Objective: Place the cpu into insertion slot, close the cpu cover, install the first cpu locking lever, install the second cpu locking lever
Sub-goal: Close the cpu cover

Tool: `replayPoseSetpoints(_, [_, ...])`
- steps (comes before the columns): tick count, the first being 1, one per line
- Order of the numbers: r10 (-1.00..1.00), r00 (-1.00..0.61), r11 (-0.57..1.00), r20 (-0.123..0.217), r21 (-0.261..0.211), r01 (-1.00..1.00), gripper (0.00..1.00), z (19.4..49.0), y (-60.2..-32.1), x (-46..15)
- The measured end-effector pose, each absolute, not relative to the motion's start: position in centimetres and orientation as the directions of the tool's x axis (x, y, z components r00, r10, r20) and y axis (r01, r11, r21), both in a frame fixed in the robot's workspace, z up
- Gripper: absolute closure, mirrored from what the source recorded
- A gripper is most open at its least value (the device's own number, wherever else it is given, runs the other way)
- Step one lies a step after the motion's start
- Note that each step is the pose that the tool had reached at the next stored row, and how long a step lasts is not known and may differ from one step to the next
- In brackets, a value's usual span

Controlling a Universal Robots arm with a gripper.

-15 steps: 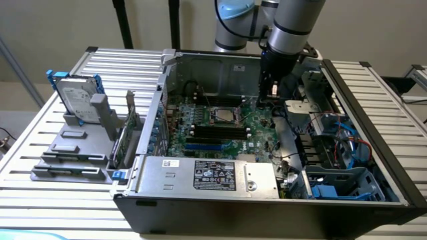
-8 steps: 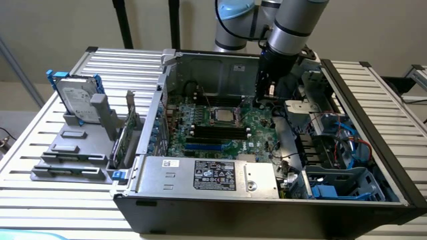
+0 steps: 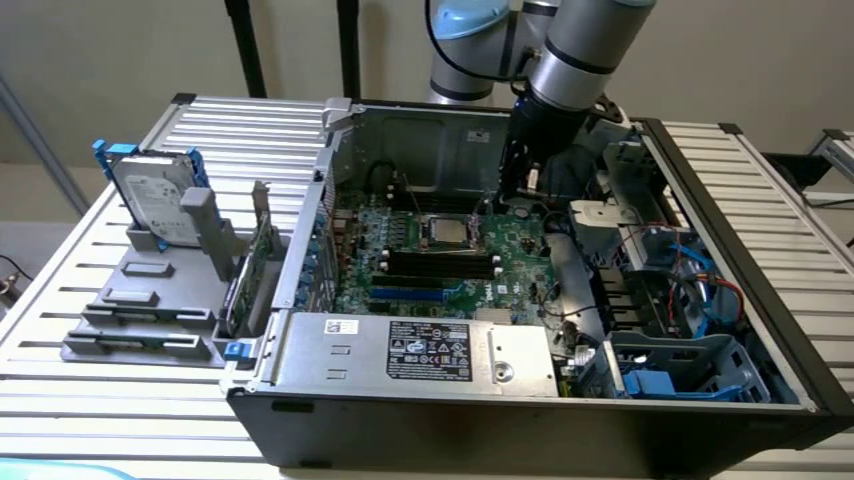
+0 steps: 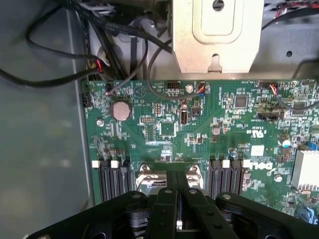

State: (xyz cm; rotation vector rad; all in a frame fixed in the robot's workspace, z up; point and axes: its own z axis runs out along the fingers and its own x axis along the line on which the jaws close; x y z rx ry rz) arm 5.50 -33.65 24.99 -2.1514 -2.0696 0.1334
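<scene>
The insertion slot (image 3: 446, 231) is a square socket with a silver rim on the green circuit board (image 3: 521, 250) inside the open computer case. A pale square, the cpu (image 3: 449, 230), lies within the rim. I cannot tell how the cpu cover or the locking levers stand. My gripper (image 3: 513, 203) hangs just above the board, close to the socket on the exterior view's right. In the wrist view its black fingers (image 4: 167, 199) are pressed together, with nothing visible between them. My gripper (image 4: 178, 175) points at the socket's silver metal frame (image 4: 145, 175), which it partly hides.
Black memory slots (image 4: 110, 181) flank the socket. Loose black cables (image 4: 55, 74) and a metal bracket (image 4: 217, 35) lie past the board. A power supply (image 3: 427, 350) fills the case front, blue drive bays (image 3: 681, 370) the right. A hard drive (image 3: 154, 195) stands outside.
</scene>
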Motion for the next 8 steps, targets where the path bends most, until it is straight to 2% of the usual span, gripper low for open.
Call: replayPoseSetpoints(8, [0.998, 0.04, -0.031, 0.042, -0.193, 0.981, 0.89, 24.8, -34.1, 4.0])
